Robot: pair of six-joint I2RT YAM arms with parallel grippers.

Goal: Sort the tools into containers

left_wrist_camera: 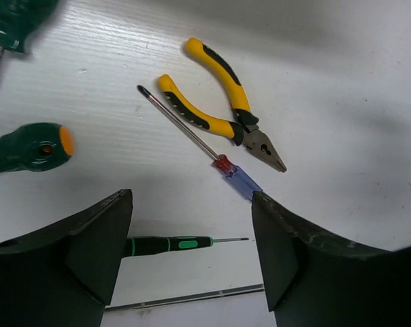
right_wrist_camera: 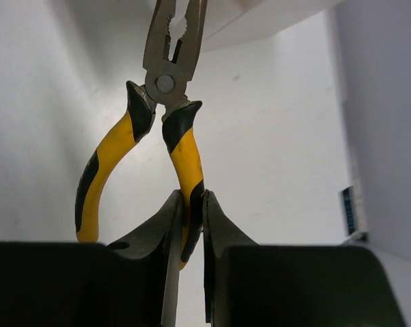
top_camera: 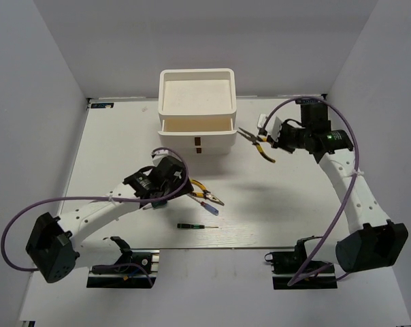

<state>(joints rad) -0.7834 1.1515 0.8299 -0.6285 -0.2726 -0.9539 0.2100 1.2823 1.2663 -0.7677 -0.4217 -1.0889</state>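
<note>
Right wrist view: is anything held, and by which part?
The right gripper pinches the yellow-handled pliers by one handle, near its end. The left gripper is open, holding nothing.

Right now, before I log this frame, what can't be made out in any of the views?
- Top view: the green-handled screwdrivers are hidden under the left gripper.
- Left wrist view: both are cut off by the frame edges, and the upper one is blurred.
- Right wrist view: the nose tips of the held pliers pass the top edge.
- Top view: the drawer insides of the organizer are partly covered from above.
</note>
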